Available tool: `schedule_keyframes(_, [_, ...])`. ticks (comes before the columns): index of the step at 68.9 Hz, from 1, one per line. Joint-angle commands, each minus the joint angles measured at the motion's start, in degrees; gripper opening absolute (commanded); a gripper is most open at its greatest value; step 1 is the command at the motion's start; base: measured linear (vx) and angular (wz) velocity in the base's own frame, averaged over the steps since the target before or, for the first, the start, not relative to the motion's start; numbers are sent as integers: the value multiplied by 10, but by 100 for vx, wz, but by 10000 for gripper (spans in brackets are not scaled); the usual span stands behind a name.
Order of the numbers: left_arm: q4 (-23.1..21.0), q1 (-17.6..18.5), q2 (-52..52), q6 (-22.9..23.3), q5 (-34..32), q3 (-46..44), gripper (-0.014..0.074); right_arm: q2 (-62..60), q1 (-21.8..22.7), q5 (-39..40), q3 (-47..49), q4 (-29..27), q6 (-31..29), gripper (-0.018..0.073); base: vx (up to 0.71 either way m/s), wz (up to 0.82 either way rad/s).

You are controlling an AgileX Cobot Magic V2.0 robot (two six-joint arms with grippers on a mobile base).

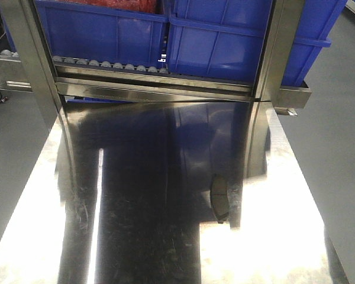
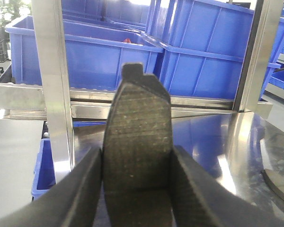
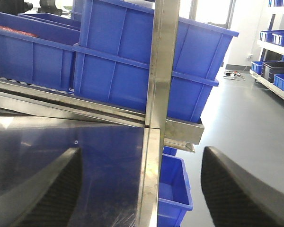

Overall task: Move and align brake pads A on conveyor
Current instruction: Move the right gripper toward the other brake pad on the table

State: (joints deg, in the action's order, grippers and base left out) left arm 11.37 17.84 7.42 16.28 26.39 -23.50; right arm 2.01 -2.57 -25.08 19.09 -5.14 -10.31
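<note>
**A:** Lower centre, left wrist view: the left gripper (image 2: 136,165), its black textured fingers (image 2: 80,189) clamped on the flanks of a flat, dark grey, curved brake pad (image 2: 137,127). The pad stands on end, notched backing tab uppermost.

**B:** And the other arm?

**A:** Bottom of the right wrist view: the right gripper (image 3: 142,156), jaws wide apart, nothing between them, above the shiny reflective steel tabletop (image 3: 61,137).

**B:** Any further pads?

**A:** A second brake pad (image 1: 219,200) lies flat on the tabletop, right of centre in the front view. No others are visible. Blue plastic bins (image 1: 106,29) fill the upper frame.

**B:** Which step is this?

**A:** Judged as transport: one pad is lifted and not yet set down. The dark belt conveyor appears in no view, so its direction cannot be told.

**B:** What does the next move call for?

**A:** Probably carrying the pad to the belt and turning the wrist so the pad lies flat. It should then be squared with the row before the jaws part. The free gripper could take the second brake pad.
</note>
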Motion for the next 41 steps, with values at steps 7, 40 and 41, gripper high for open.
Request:
schedule_keyframes(7, [1,1,8,2,-52,-14,-6,11,1,45,16,1,-4,515,0,0])
schedule_keyframes(40, [1,1,8,2,-52,-14,-6,196,1,18,79,-14,38,515,0,0])
schedule_keyframes(41, [1,1,8,2,-52,-14,-6,212,1,12,85,-14,38,515,0,0])
